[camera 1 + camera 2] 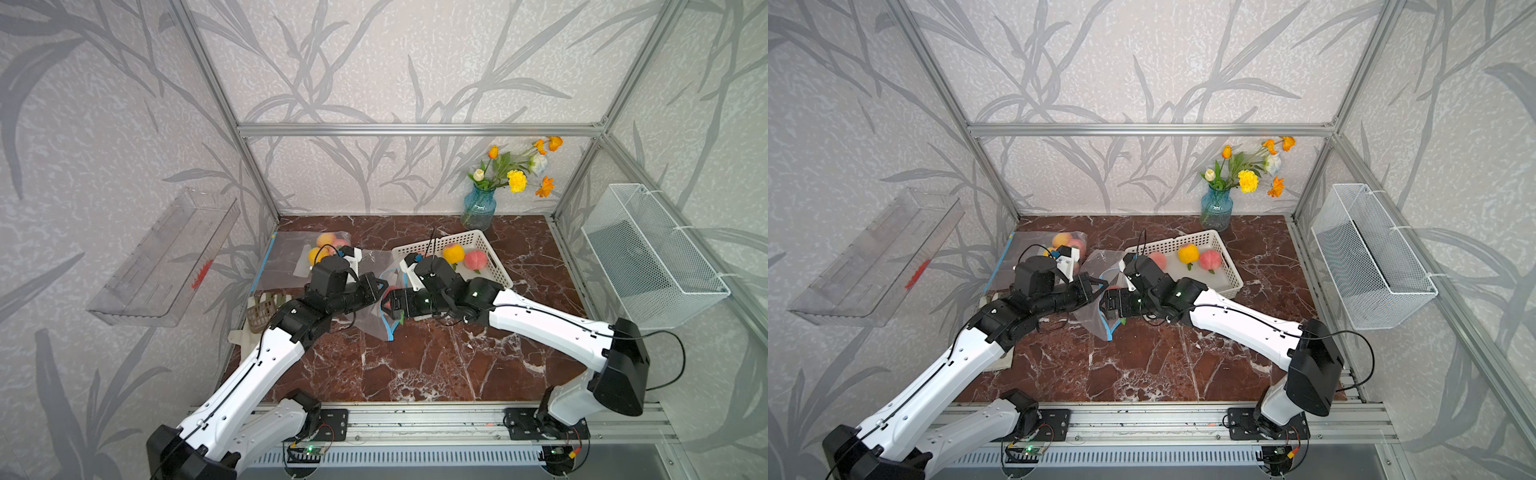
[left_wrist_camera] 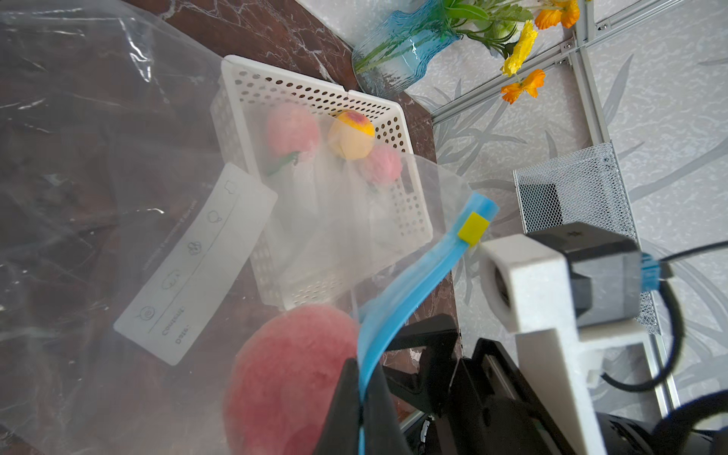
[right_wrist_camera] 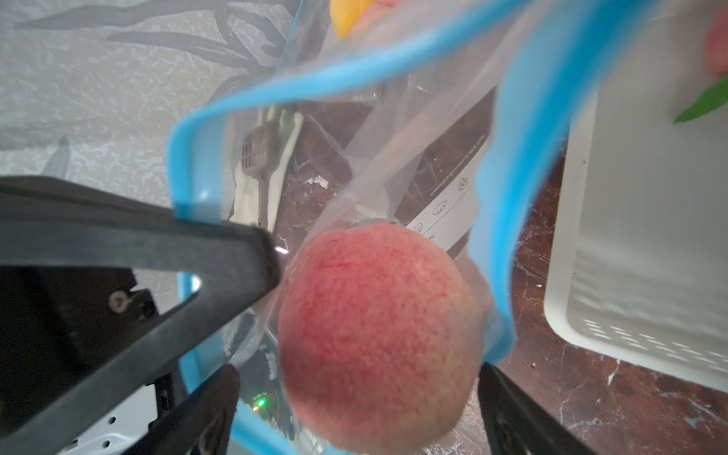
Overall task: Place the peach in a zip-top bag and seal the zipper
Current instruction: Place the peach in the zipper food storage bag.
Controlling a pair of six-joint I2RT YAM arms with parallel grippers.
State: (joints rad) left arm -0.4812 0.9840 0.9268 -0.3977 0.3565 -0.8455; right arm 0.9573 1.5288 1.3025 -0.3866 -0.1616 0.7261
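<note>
A clear zip-top bag (image 1: 374,322) with a blue zipper rim (image 3: 315,86) hangs open between the two arms at mid-table. My left gripper (image 2: 360,402) is shut on the blue rim, holding that side up; its black finger (image 3: 157,252) shows in the right wrist view. A yellow slider (image 2: 472,228) sits at the rim's far end. The red peach (image 3: 378,338) sits in the bag's mouth, and shows through the film as peach (image 2: 287,378). My right gripper (image 3: 356,378) is open around the peach, its jaws standing off on either side. In both top views the arms hide most of the peach.
A white perforated basket (image 1: 490,245) with more peaches stands just behind my right arm. Another bag with peaches (image 1: 324,245) lies at the back left. A blue vase (image 1: 478,208) of flowers stands at the back. A wire basket (image 1: 648,257) hangs on the right wall.
</note>
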